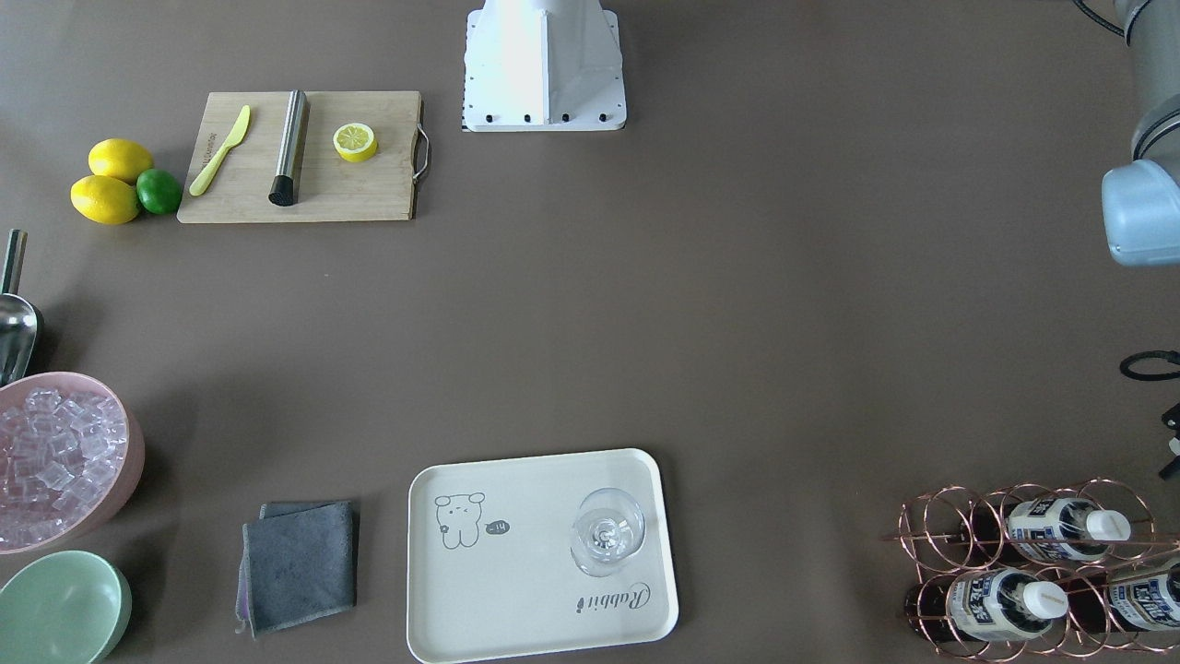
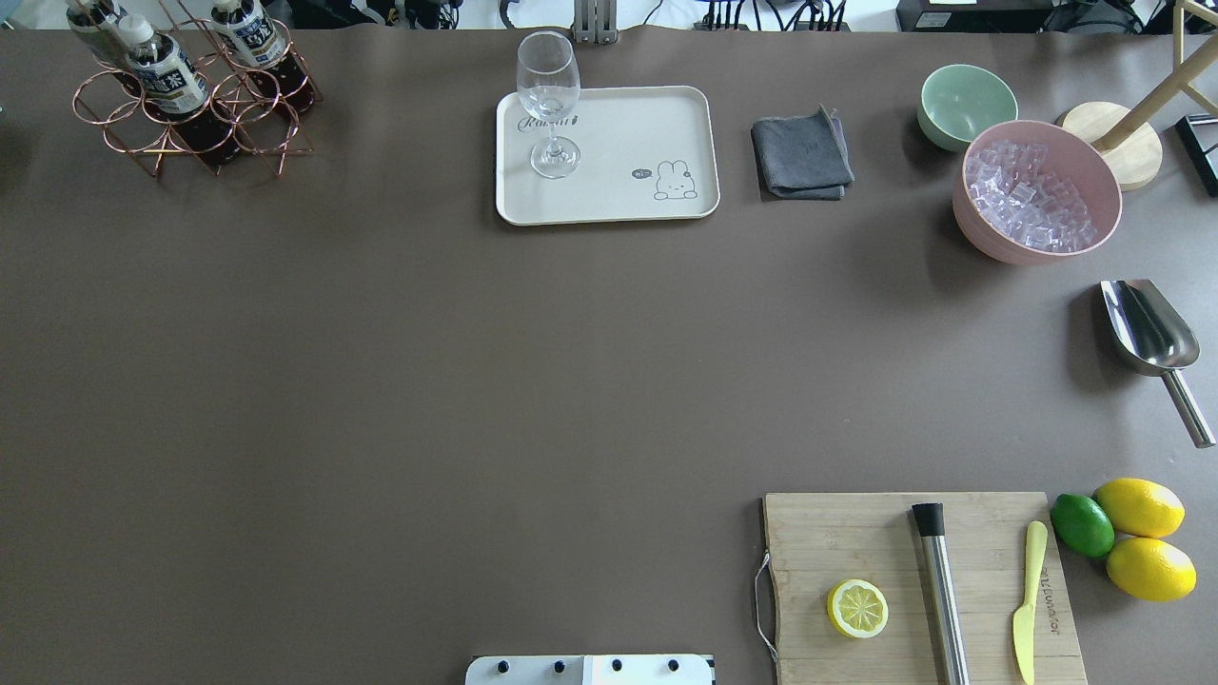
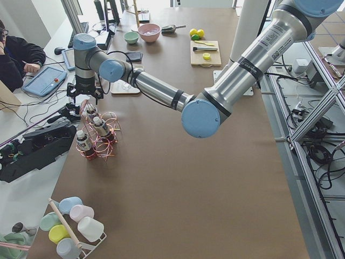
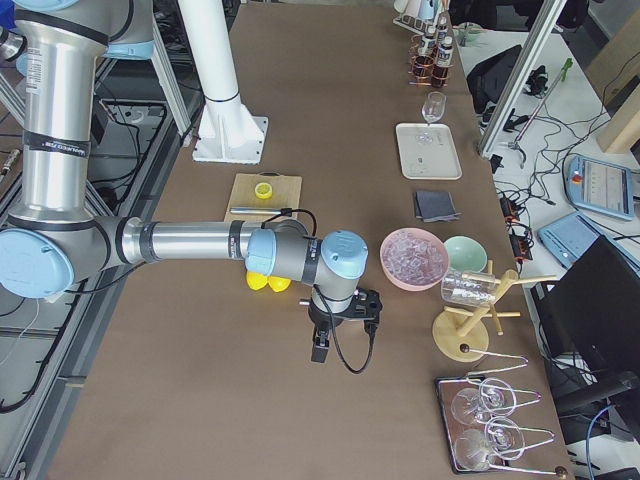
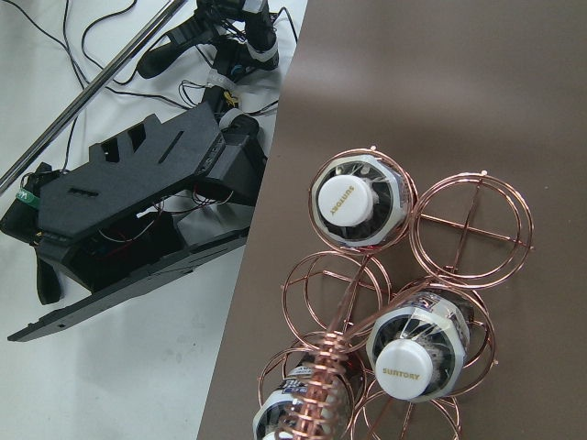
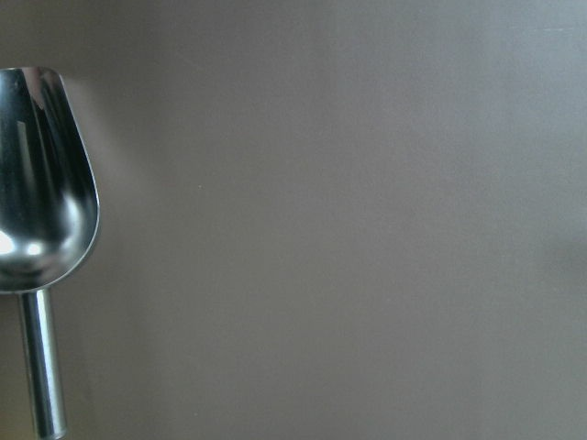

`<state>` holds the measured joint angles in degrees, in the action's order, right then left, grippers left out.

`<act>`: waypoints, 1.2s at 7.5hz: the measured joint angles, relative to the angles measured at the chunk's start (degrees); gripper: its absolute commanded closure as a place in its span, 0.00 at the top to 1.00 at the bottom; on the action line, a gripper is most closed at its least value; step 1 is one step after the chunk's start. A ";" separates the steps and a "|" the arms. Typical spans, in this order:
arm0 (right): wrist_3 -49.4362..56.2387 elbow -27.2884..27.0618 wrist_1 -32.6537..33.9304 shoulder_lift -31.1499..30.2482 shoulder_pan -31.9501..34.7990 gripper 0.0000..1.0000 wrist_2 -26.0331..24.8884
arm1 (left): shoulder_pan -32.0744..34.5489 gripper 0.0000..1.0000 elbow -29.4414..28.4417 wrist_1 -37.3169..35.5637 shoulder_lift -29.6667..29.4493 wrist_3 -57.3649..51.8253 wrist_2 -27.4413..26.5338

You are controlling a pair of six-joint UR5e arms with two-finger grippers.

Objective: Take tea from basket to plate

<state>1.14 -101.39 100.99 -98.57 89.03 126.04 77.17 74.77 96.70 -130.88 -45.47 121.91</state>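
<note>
A: Tea (image 1: 1060, 530) position?
B: I see three bottles upright in the basket (image 1: 940, 530), well apart from the plate (image 1: 516, 590) holding a glass (image 1: 606, 533).
A: Grippers?
B: My left gripper (image 3: 85, 96) hangs over the basket, my right gripper (image 4: 322, 345) above the table (image 4: 200, 400); both are open.

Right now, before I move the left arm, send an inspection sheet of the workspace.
Surface: brown table, no spill seen.
Job's things: three teas upright in basket; plate holds a glass.
Clutter: cloth, ice bowl, green bowl, scoop, board, lemons, lime.
Tools: left tool above basket, right tool above table beside scoop; both open.
Cables: loop hanging at right tool.
Surroundings: operator seated by basket end.
</note>
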 measured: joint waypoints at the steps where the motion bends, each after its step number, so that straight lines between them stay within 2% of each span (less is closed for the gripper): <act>1: 0.00 0.02 0.00 0.03 0.00 1.00 0.00 | 0.04 0.98 -0.69 0.16 -0.22 -1.11 1.00; 7: 0.00 0.06 0.00 0.14 0.00 1.00 0.09 | 0.96 0.95 -2.55 0.84 0.14 -3.64 2.27; 8: 0.00 0.06 0.01 0.20 -0.01 1.00 0.09 | 0.96 0.81 -3.20 1.37 0.01 -3.65 2.28; 9: 0.00 0.10 0.08 0.46 -0.09 1.00 0.09 | 0.97 0.51 -3.72 1.99 -0.13 -3.62 2.28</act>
<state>1.14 -101.29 101.07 -98.11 88.94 126.12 78.14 71.06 98.69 -131.01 -49.10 124.19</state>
